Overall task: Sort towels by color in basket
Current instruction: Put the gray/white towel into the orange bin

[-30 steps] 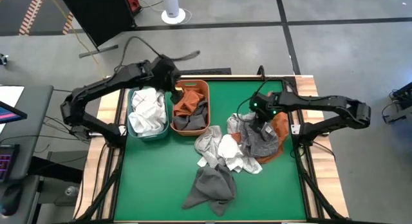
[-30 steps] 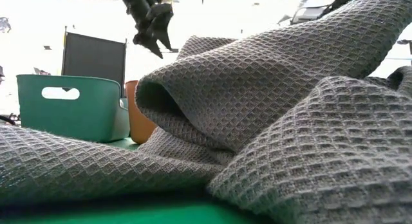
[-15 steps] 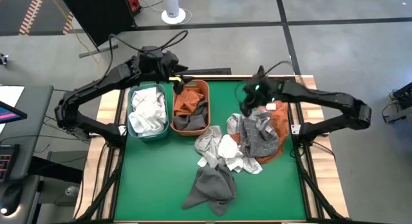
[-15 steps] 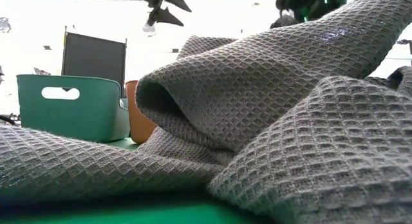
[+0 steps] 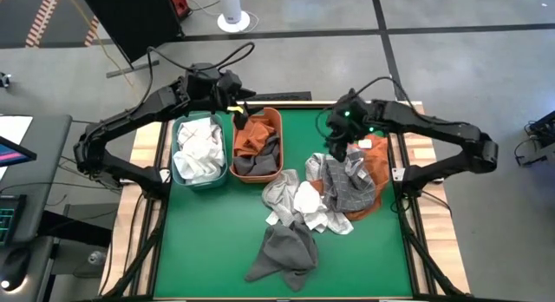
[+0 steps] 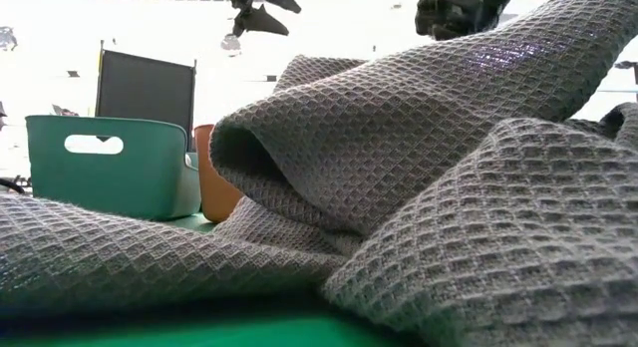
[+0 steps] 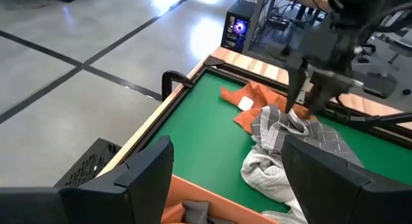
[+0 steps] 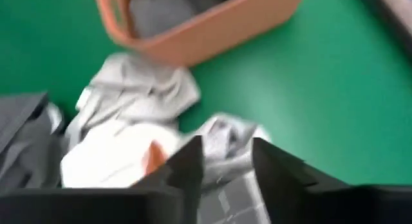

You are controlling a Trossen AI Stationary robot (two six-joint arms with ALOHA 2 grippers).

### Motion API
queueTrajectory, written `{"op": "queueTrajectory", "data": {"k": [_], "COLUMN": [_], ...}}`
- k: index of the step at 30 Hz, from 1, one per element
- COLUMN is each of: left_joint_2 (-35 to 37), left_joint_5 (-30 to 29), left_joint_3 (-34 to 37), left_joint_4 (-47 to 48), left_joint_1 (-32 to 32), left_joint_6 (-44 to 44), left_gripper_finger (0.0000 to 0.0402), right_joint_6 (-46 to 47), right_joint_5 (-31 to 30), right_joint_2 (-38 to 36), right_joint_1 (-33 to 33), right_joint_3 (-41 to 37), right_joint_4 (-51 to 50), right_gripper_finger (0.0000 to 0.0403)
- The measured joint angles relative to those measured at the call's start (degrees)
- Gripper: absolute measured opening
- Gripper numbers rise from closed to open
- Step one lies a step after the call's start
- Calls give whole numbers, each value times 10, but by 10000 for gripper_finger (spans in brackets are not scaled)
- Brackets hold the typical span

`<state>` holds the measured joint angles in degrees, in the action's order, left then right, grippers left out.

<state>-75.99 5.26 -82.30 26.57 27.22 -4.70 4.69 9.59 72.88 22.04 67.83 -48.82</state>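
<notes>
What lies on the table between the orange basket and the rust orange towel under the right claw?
In the high view, light grey, white and grey checkered towels lie between the orange basket and the rust orange towel, with some bare green table.

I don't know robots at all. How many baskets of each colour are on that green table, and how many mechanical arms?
Teal basket: 1
Orange basket: 1
Robot arms: 2, the left arm and the right arm
Total: 4
</notes>
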Motion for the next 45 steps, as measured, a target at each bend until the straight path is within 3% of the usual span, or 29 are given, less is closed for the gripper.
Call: {"op": "queueTrajectory", "data": {"k": [7,10,14,18,22,24,29,30,38,45], "left_joint_2": [0,0,0,0,0,0,6,7,10,-25], "left_joint_5": [0,0,0,0,0,0,-6,-8,-10,35], "left_joint_3": [0,0,0,0,0,0,0,0,0,0], "left_joint_4": [1,1,18,45,64,70,71,71,48,-63], "left_joint_1": [0,0,0,0,0,0,1,2,3,-15], "left_joint_6": [4,6,6,9,22,23,31,33,29,-16], "left_gripper_finger": [277,277,277,277,277,277,277,277,277,277], "right_joint_6": [8,-10,-49,-87,-116,-116,-121,-122,-71,8], "right_joint_5": [16,14,8,-17,-32,-34,-36,-37,-17,24], "right_joint_2": [87,142,211,261,283,289,278,270,150,36], "right_joint_1": [4,13,22,22,22,22,22,24,50,79], "right_joint_3": [0,0,0,-1,-23,-28,-28,-26,50,137], "right_joint_4": [-61,-70,-125,-183,-174,-174,-164,-165,-169,-27], "right_gripper_finger": [282,305,307,286,245,205,45,29,29,29]}}
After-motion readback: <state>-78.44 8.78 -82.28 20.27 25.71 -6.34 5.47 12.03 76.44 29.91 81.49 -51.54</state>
